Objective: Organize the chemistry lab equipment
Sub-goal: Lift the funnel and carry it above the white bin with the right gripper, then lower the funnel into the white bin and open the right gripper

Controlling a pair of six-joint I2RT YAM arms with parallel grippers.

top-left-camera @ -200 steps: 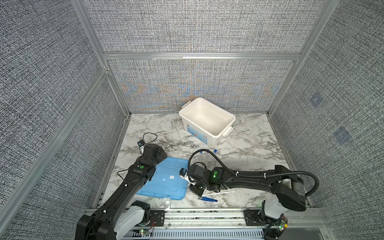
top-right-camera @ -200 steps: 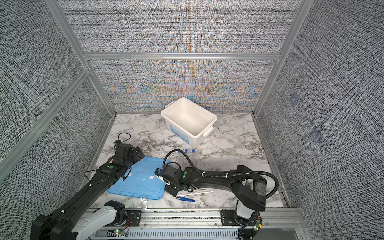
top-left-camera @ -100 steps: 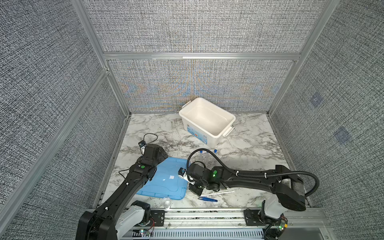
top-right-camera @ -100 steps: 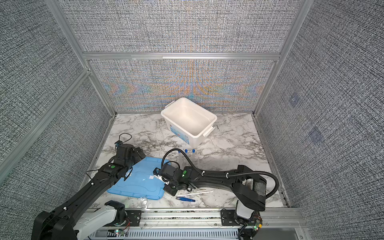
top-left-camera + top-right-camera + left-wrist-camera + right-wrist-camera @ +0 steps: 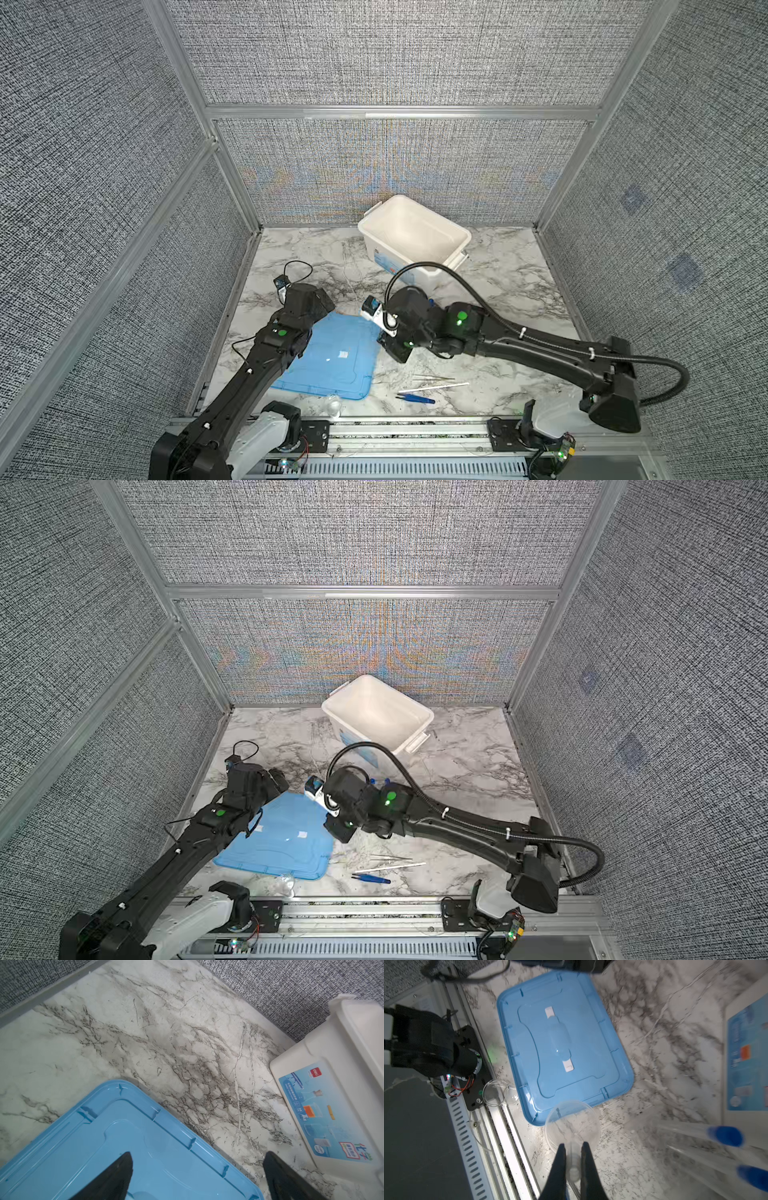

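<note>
Worktop of grey-veined marble shows in both top views. A white tub stands near its back edge, and a flat blue lid lies toward the front left corner. Between the lid and the front right corner lie silver tweezers, a thin white stick just beside them, and blue tweezers nearest the front edge. Small glass dishes sit at the front edge, just beside the lid's near corner. The left arm reaches over the lid's back left corner. The right arm reaches across to the lid's right side. Both arms hide their own claws from above. Two blue caps peek out behind the right wrist, between it and the tub.

From the left wrist, the left claw stands wide open and holds nothing. One finger hangs over the lid, the other over bare marble between the lid and the tub.

From the right wrist, the right claw is closed on the narrow stem of a clear piece with a wide round end. The round end overlaps the lid's corner in this view. The piece is raised off the marble. Two dishes overlap by the front rail. Blurred capped tubes stand near the tub. No rack can be made out in the blur.
</note>
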